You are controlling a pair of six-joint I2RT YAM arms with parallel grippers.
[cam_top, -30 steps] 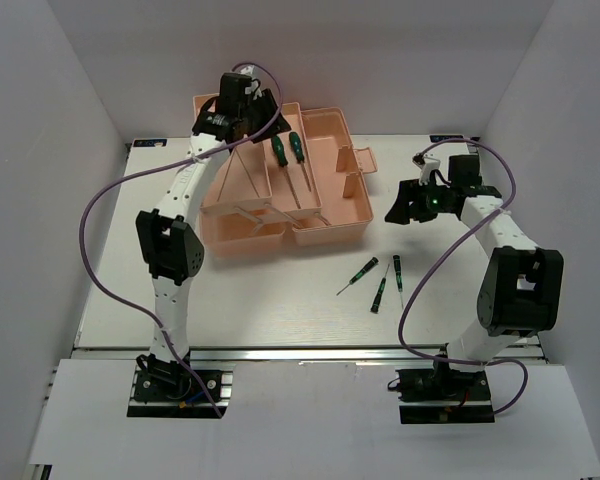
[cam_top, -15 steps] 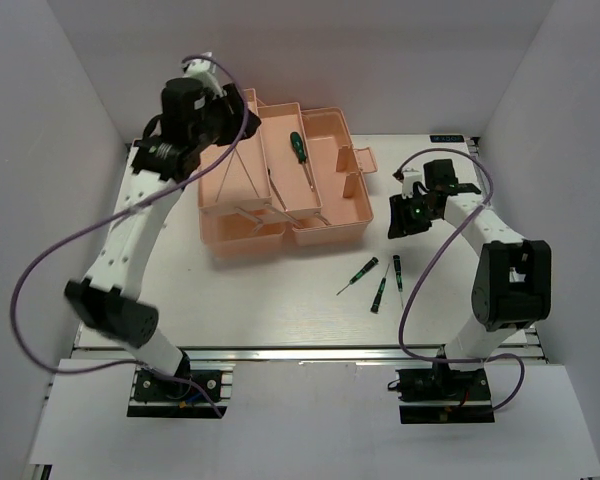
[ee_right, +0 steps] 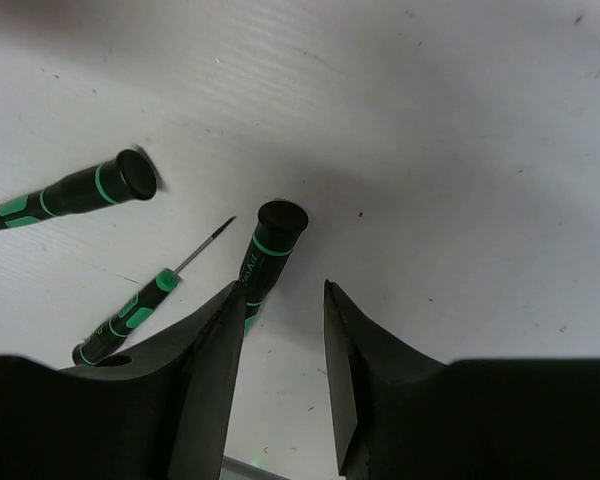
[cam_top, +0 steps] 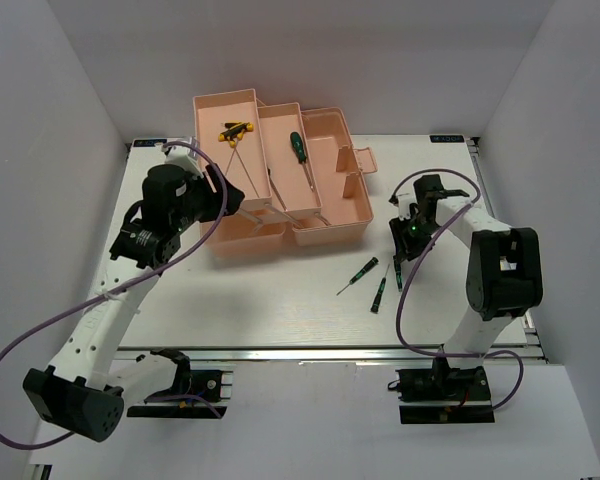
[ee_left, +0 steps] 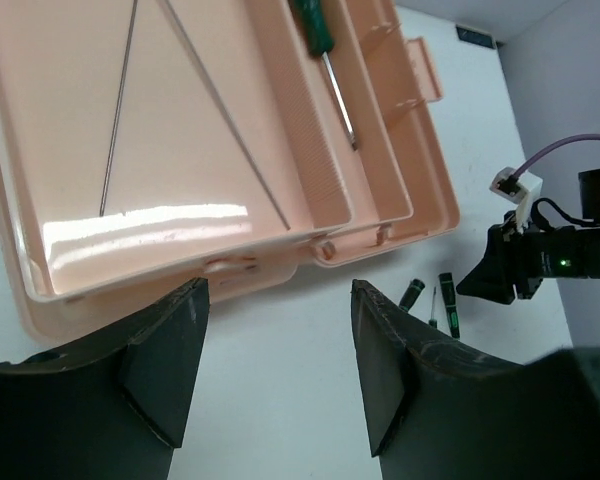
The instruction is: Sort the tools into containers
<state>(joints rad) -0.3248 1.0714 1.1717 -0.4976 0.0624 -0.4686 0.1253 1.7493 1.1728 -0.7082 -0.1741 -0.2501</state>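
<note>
Now | left gripper [ee_left: 280, 290] spread, empty, above toolbox [ee_left: 180, 170] | right gripper [ee_right: 283, 295] low, parted over small screwdriver [ee_right: 270, 238]

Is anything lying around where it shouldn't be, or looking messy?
Three small screwdrivers lie loose on the table at different angles, outside the pink toolbox; the big screwdriver and yellow-handled rods are already in its trays.

Your left pincer [cam_top: 220, 198] hangs at the left end of the pink toolbox [cam_top: 335, 200], where yellow-handled rods [cam_top: 236, 130] and a large screwdriver [cam_top: 296, 147] lie in separate trays. Your right pincer [cam_top: 408, 238] sits just beside three small screwdrivers [cam_top: 379, 293] on the surface [cam_top: 280, 300].
</note>
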